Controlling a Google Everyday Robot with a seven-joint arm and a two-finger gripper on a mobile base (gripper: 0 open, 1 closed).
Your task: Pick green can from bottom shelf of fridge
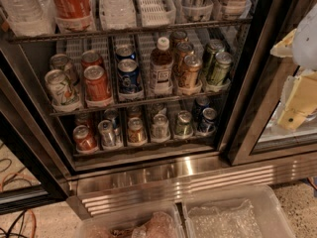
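Note:
The fridge [250,78] stands open with black frames and wire racks. On its bottom shelf [148,145] a row of short cans sits in clear lane trays. The green can [183,124] is second from the right in that row, with a silver lid, beside a dark blue can [207,121]. My gripper [297,100] is at the right edge of the view, pale yellow, outside the fridge in front of the right glass door, well above and to the right of the green can.
The shelf above holds a brown bottle [161,66], red, blue and olive-green cans [219,68]. The ribbed steel base [188,180] runs below the shelf. Two clear plastic bins [233,214] lie on the floor in front. Cables lie at the lower left [17,222].

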